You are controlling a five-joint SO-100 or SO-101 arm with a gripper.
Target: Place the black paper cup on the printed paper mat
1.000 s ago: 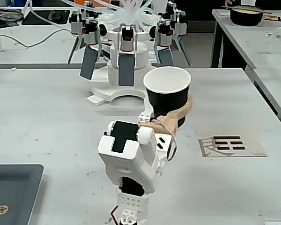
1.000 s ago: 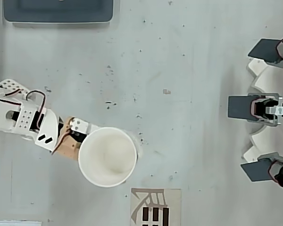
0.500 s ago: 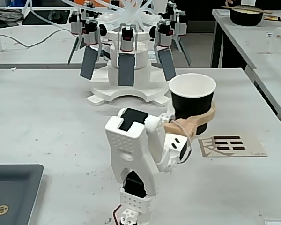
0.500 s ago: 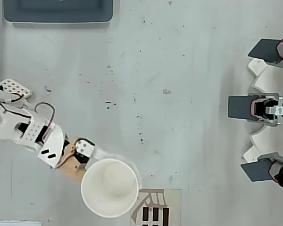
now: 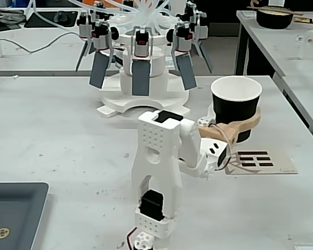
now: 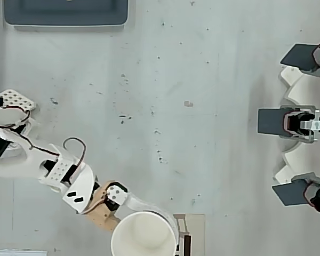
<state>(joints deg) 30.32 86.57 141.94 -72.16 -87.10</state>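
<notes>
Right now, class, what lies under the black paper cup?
The black paper cup is held by the tool over the printed paper mat. Overhead, only the mat's right part shows; the rest is covered.

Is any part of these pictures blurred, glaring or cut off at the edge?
Fixed view: sharp, with even soft light and only faint shadows; the cup and mat are clear. Overhead view: also sharp, no strong glare, but the cup and mat are cut by the bottom edge, and the cup's white inside looks washed out.
</notes>
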